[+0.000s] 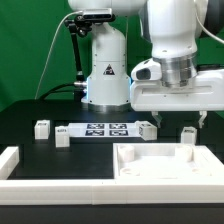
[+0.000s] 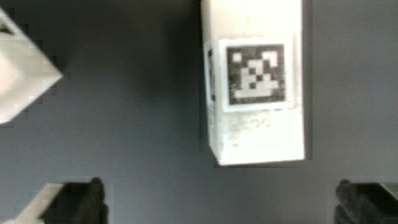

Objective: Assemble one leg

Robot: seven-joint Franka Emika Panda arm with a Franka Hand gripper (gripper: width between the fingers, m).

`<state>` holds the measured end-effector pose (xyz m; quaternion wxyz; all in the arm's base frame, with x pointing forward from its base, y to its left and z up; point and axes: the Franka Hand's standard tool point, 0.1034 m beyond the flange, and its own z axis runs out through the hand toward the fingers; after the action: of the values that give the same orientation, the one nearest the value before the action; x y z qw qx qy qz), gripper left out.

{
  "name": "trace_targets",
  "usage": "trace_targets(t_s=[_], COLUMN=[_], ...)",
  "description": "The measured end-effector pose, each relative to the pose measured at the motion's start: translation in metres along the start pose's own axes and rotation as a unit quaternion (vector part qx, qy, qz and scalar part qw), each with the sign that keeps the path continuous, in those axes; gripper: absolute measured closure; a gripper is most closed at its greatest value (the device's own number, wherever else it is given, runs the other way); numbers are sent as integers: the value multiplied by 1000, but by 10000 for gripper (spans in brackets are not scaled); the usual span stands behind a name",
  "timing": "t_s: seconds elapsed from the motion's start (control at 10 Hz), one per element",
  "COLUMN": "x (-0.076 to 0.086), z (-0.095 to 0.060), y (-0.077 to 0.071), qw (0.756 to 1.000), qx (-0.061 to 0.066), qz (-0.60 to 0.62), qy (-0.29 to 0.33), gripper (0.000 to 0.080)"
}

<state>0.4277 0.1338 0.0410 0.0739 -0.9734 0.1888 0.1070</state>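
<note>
- The gripper (image 2: 217,192) is open; its two dark fingers (image 2: 71,200) stand wide apart and hold nothing.
- The leg (image 2: 254,80) lies flat on the dark table (image 2: 143,130) with its tag upward, ahead of the fingers and untouched.
- In the exterior view the gripper (image 1: 180,119) hangs over the table, near the white tray piece (image 1: 160,170) and the marker board (image 1: 100,130).

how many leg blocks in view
4 legs, in the exterior view: two left of the marker board, one at its right end, one further right; the arm may hide more.
</note>
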Motion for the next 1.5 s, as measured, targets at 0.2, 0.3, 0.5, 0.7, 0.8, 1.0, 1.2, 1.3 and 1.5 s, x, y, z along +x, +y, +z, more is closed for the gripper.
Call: trace_targets(t_s=[0.2, 0.3, 0.5, 0.7, 0.8, 1.0, 1.2, 1.3, 1.5], x=[-3, -6, -15, -15, -17, -14, -21, -22, -18], z=[-1, 1, -1, 4, 7, 21, 23, 26, 33], y=[1, 0, 1, 2, 2, -3, -8, -13, -19], qw=[992, 984, 950, 906, 883, 866, 868, 872, 887], qx=[-9, -13, -20, -26, -31, -35, -42, -47, -49], qz=[1, 0, -1, -1, -2, -4, -9, -12, -18], qy=[-122, -176, -310, -423, -469, -499, -495, -488, -460], gripper=[150, 150, 150, 150, 150, 150, 150, 150, 150])
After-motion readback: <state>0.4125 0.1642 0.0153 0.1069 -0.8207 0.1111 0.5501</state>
